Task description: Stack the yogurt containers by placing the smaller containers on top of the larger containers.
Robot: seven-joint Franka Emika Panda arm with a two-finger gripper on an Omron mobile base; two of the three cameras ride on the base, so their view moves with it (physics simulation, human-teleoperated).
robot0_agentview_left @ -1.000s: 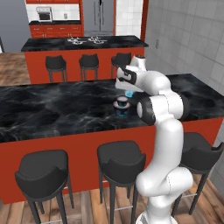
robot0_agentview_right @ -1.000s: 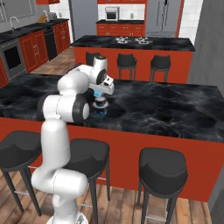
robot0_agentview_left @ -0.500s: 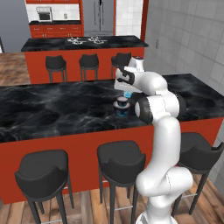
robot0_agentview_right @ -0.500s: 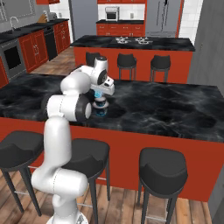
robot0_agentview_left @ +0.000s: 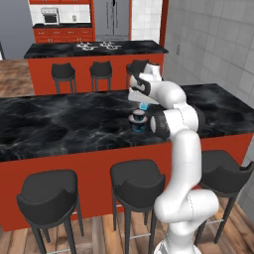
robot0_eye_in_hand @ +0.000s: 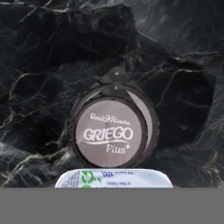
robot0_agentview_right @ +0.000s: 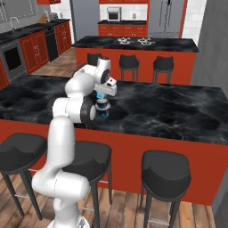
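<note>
My gripper point(robot0_agentview_left: 143, 103) hangs over the black marble counter point(robot0_agentview_left: 59, 124), shut on the tiny light-blue cup point(robot0_agentview_left: 144, 106). The cup's pale printed top point(robot0_eye_in_hand: 113, 178) shows at the bottom of the hand view. Directly below it stands the small dark cup with a pale lid marked GRIEGO point(robot0_eye_in_hand: 109, 133), resting on the wide dark tub point(robot0_eye_in_hand: 148, 114), whose pale lid shows as a crescent around it. In the base views the dark stack point(robot0_agentview_left: 138, 122) point(robot0_agentview_right: 103, 109) stands just under the held light-blue cup point(robot0_agentview_right: 100, 95), with a small gap between them.
Black stools point(robot0_agentview_left: 136, 181) point(robot0_agentview_right: 164, 171) line the near side of the red-fronted island. A second island with a stove top point(robot0_agentview_left: 94, 48) and more stools stands behind. A grey tiled wall point(robot0_agentview_left: 213, 44) rises on the right.
The hand with the light-blue cup has edged very slightly left and down over the dark stack. Nothing else moved.
</note>
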